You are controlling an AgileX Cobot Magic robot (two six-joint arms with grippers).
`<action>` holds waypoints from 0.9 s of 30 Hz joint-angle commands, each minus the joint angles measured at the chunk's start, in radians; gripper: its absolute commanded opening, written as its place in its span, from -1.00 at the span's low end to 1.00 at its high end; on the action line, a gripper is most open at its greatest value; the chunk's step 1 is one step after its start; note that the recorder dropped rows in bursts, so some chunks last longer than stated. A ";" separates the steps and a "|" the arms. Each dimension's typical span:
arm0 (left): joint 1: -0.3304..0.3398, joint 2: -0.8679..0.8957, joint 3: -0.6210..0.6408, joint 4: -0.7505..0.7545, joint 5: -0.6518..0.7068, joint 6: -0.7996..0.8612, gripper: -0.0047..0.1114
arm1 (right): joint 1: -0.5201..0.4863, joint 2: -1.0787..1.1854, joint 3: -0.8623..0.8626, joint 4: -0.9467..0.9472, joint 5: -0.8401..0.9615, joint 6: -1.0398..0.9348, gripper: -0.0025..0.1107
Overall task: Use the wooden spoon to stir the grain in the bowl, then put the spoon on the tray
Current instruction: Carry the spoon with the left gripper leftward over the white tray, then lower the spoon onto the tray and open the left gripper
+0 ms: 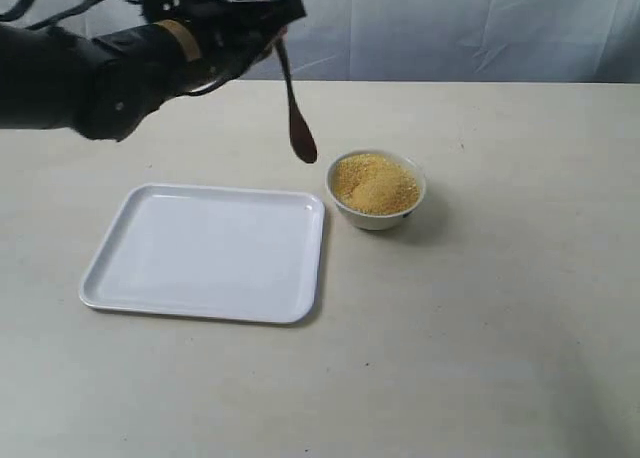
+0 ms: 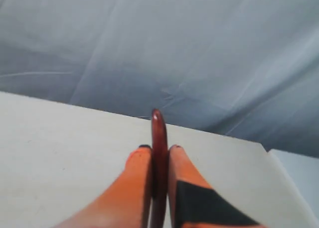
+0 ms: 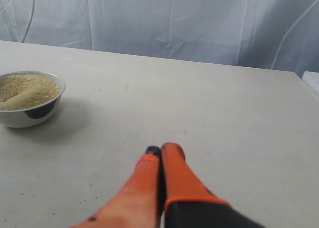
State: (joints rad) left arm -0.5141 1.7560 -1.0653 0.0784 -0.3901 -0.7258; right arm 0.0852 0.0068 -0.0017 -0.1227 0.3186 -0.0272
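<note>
Beige table (image 1: 500, 328): left jaws clamp the wooden spoon (image 1: 303, 143) near the bowl (image 1: 376, 218); best centre over grain (image 1: 375, 183), lower gently; right jaws together.

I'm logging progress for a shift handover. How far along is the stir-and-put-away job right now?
Done: the left pincer is shut on the handle of the wooden spoon. In hand: the spoon hangs in the air beside the bowl, clear of the grain; whether stirring happened cannot be told. Left: laying it on the tray, which holds nothing yet. The right pincer is shut.

Left gripper (image 2: 160, 148) raised, clamped — right gripper (image 3: 160, 151) closed.
</note>
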 commanded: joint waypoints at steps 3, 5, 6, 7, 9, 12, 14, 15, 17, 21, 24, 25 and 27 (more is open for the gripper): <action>0.022 -0.139 0.329 -0.130 -0.250 -0.195 -0.92 | -0.004 -0.007 0.002 -0.001 -0.007 0.001 -0.96; 0.022 -0.144 0.433 -0.152 -0.350 -0.293 -0.92 | -0.004 -0.007 0.002 -0.001 -0.007 0.001 -0.96; 0.022 -0.144 0.475 -0.157 -0.371 -0.329 -0.92 | -0.004 -0.007 0.002 -0.001 -0.007 0.001 -0.96; 0.022 -0.137 0.511 -0.180 -0.388 -0.356 -0.92 | -0.004 -0.007 0.002 -0.003 -0.007 0.001 -0.96; 0.022 -0.123 0.559 -0.245 -0.389 -0.358 -0.92 | -0.004 -0.007 0.002 -0.003 -0.007 0.001 -0.96; 0.022 -0.110 0.608 -0.368 -0.393 -0.373 -0.92 | -0.004 -0.007 0.002 -0.003 -0.007 0.001 -0.96; 0.022 -0.104 0.623 -0.403 -0.391 -0.373 -0.92 | -0.004 -0.007 0.002 -0.001 -0.007 0.001 -0.96; 0.022 -0.103 0.625 -0.405 -0.382 -0.373 -0.92 | -0.004 -0.007 0.002 -0.001 -0.007 0.001 -0.96; 0.022 -0.103 0.625 -0.412 -0.365 -0.373 -0.92 | -0.004 -0.007 0.002 -0.001 -0.007 0.001 -0.96; 0.022 -0.101 0.625 -0.491 -0.322 -0.374 -0.92 | -0.004 -0.007 0.002 -0.001 -0.007 0.001 -0.96; 0.022 -0.070 0.625 -0.530 -0.293 -0.374 -0.92 | -0.004 -0.007 0.002 -0.001 -0.007 0.001 -0.96; 0.022 -0.049 0.625 -0.522 -0.285 -0.374 -0.88 | -0.004 -0.007 0.002 -0.001 -0.007 0.001 -0.96; 0.022 -0.025 0.617 -0.505 -0.280 -0.387 -0.72 | -0.004 -0.007 0.002 -0.001 -0.007 0.001 -0.96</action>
State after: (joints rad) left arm -0.4969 1.7127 -0.4480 -0.4326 -0.6749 -1.0993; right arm 0.0852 0.0068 -0.0017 -0.1227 0.3186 -0.0272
